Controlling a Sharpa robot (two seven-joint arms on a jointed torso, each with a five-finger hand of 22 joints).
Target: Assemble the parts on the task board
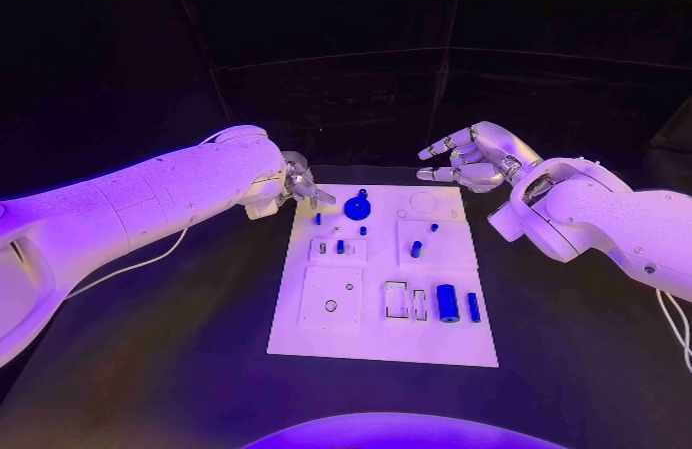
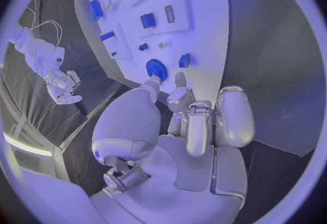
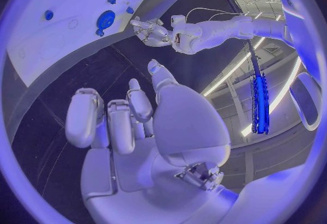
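The white task board [image 1: 378,334] lies in the middle of the black table. A blue gear [image 1: 358,207] sits near its far edge, with small blue pegs [image 1: 417,249] below it. A blue cylinder [image 1: 447,302] and a thin blue bar [image 1: 473,307] lie at the near right. My left hand [image 1: 299,184] hovers at the board's far left corner with nothing in it. In the left wrist view its fingertips [image 2: 179,79] point at the gear [image 2: 156,67] from just short of it. My right hand [image 1: 469,159] hangs beyond the far right corner, fingers apart and loosely bent, holding nothing.
Rectangular and round recesses [image 1: 395,300] mark the board's near half. A white cable [image 1: 144,259] trails over the table under my left arm. Black table surface [image 1: 173,369] lies open on both sides of the board and in front of it.
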